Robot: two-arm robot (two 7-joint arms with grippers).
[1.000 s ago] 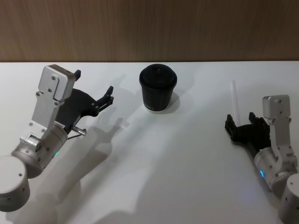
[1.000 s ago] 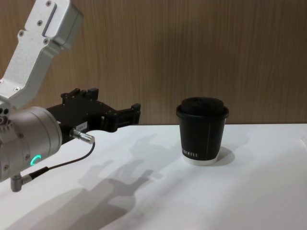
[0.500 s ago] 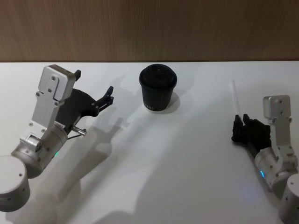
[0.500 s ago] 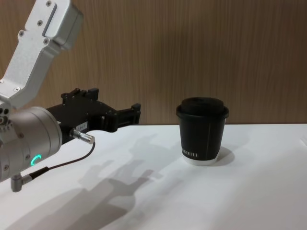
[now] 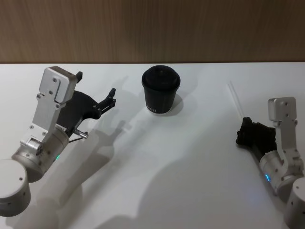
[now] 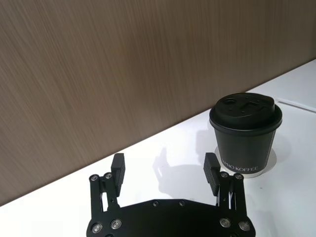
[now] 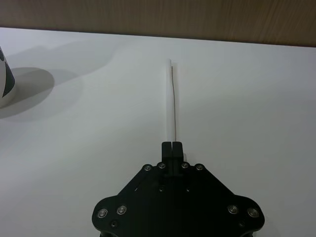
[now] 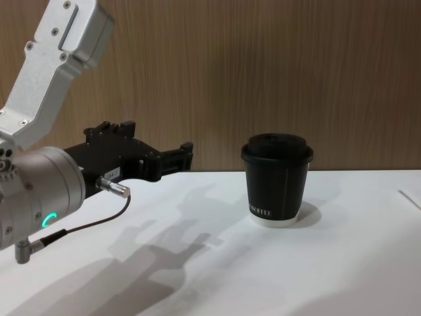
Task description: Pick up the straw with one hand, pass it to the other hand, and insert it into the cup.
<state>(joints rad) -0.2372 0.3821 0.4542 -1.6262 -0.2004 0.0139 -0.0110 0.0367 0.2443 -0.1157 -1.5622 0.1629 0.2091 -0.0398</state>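
Straw (image 7: 169, 89) first: your right gripper (image 7: 172, 144) has its fingers (image 7: 167, 148) pressed together on the near end. The rest runs straight ahead from them, low over the white table (image 5: 181, 162); you cannot tell whether it touches the surface. The cup (image 5: 161, 89) stands upright with its lid on, well apart to the straw's left. Your left gripper (image 6: 165, 165) hovers to the cup's left, near it but not touching, fingers (image 6: 117, 170) spread wide.
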